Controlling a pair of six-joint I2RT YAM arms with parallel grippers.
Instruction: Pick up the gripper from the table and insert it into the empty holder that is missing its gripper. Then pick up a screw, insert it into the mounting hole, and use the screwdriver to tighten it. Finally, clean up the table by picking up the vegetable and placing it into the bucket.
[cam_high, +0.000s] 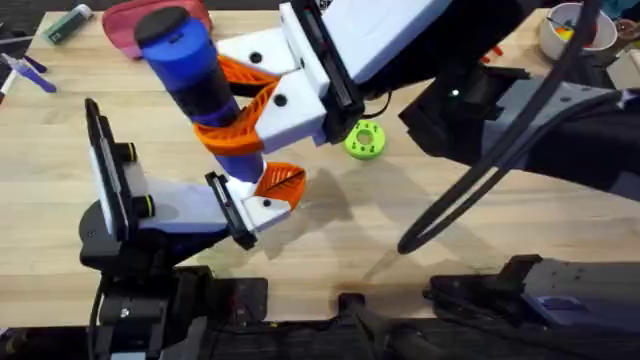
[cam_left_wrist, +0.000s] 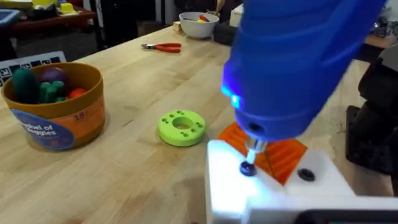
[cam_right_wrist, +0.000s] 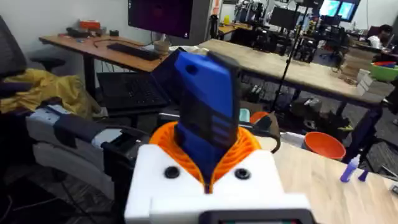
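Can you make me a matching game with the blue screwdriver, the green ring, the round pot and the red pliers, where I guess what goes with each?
Things:
1. screwdriver
2. green ring
3. bucket
4. red pliers

Places or states:
A. lying flat on the bare wood, holes facing up
B. holding toy veggies inside
C. tip down on a dark screw in a white block
D. far off, near a white bowl

Pairs: 1-C, 2-A, 3-B, 4-D
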